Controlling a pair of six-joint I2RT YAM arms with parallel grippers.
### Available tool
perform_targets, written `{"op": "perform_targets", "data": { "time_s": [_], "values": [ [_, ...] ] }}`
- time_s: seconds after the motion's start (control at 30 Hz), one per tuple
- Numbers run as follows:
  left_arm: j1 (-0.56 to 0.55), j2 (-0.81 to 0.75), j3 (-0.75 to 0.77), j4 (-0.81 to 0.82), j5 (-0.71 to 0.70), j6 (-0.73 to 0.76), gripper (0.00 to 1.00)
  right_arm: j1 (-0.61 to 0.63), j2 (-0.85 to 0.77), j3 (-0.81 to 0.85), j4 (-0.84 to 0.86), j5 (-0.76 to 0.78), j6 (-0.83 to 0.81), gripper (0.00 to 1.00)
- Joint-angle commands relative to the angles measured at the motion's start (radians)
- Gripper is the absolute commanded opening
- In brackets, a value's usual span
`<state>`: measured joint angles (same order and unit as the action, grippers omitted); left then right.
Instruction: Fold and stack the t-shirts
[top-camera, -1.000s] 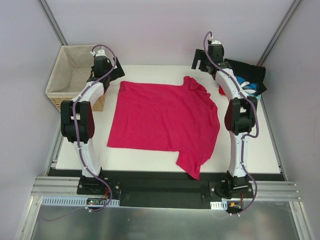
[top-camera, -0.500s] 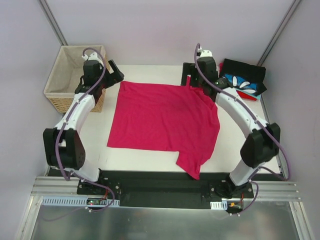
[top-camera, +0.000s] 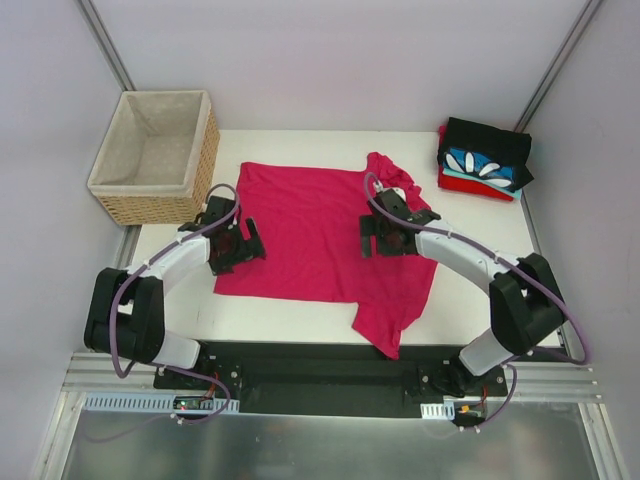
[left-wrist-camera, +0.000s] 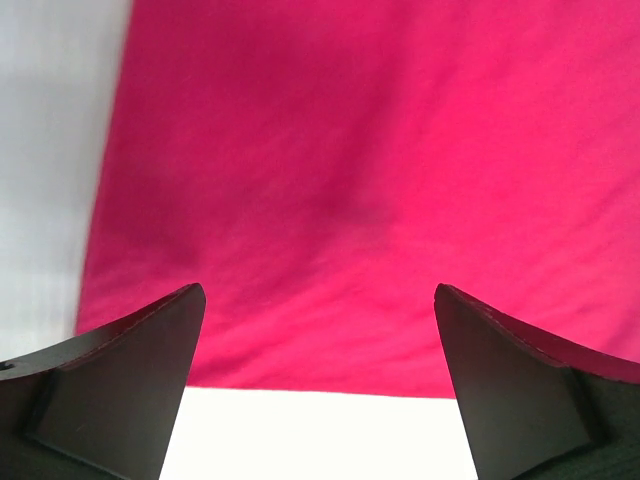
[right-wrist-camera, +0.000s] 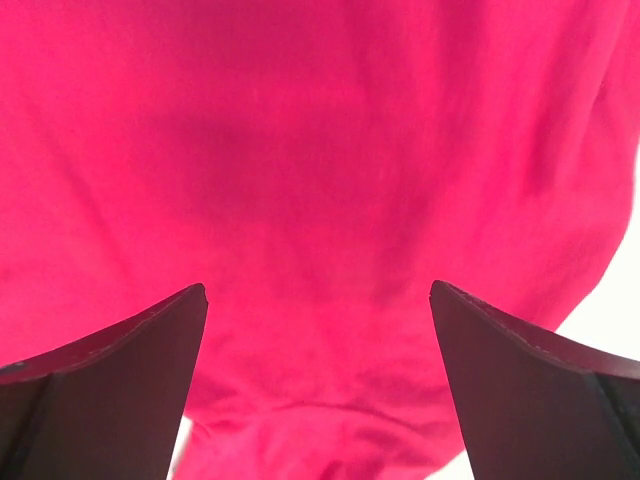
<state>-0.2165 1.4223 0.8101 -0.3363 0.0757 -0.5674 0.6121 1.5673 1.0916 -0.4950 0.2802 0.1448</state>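
Observation:
A magenta-pink t-shirt (top-camera: 320, 235) lies spread flat on the white table (top-camera: 480, 290), one sleeve bunched at the back right and the other pointing to the near edge. My left gripper (top-camera: 243, 246) hangs open low over the shirt's left edge; in the left wrist view that gripper (left-wrist-camera: 318, 292) has the shirt (left-wrist-camera: 380, 170) and its hem line between its fingers. My right gripper (top-camera: 380, 236) is open over the shirt's right half; the right wrist view shows the gripper (right-wrist-camera: 318, 290) with only pink cloth (right-wrist-camera: 300, 150) under it. Folded black, blue-print and red t-shirts (top-camera: 486, 160) sit stacked at the back right.
A wicker basket (top-camera: 110, 195) with beige lining stands on the table's back left corner. Bare white table (left-wrist-camera: 320, 440) shows beside the shirt's left edge. Grey walls close in the back and both sides.
Both arms have swung from the table's back edge toward the near side and come down low over the shirt. Their jaws stayed open. The shirt has not moved.

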Motion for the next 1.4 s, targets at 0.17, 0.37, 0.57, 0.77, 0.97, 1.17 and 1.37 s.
{"op": "perform_targets", "data": {
  "time_s": [0.17, 0.37, 0.57, 0.77, 0.97, 1.17, 1.37],
  "values": [
    [-0.009, -0.111, -0.077, -0.01, -0.137, -0.077, 0.99, 0.054, -0.13, -0.104, -0.101, 0.091, 0.131, 0.99],
    [-0.009, -0.068, -0.072, -0.01, -0.143, -0.088, 0.99, 0.066, -0.167, -0.134, -0.215, 0.206, 0.183, 0.98],
    [-0.029, -0.014, -0.058, 0.0, -0.178, -0.094, 0.99, 0.074, -0.142, -0.153, -0.287, 0.295, 0.213, 0.96],
    [-0.043, 0.05, -0.052, 0.026, -0.165, -0.101, 0.99, 0.084, -0.078, -0.153, -0.339, 0.343, 0.248, 0.96],
    [-0.057, 0.067, -0.08, 0.029, -0.174, -0.112, 0.99, 0.095, 0.028, -0.141, -0.421, 0.405, 0.314, 0.97],
    [-0.064, 0.05, -0.094, 0.029, -0.174, -0.114, 0.99, 0.095, 0.105, -0.107, -0.465, 0.445, 0.357, 0.97],
    [-0.075, -0.052, -0.08, 0.016, -0.137, -0.123, 0.99, 0.098, 0.132, 0.025, -0.54, 0.48, 0.355, 0.97]
  ]
}}
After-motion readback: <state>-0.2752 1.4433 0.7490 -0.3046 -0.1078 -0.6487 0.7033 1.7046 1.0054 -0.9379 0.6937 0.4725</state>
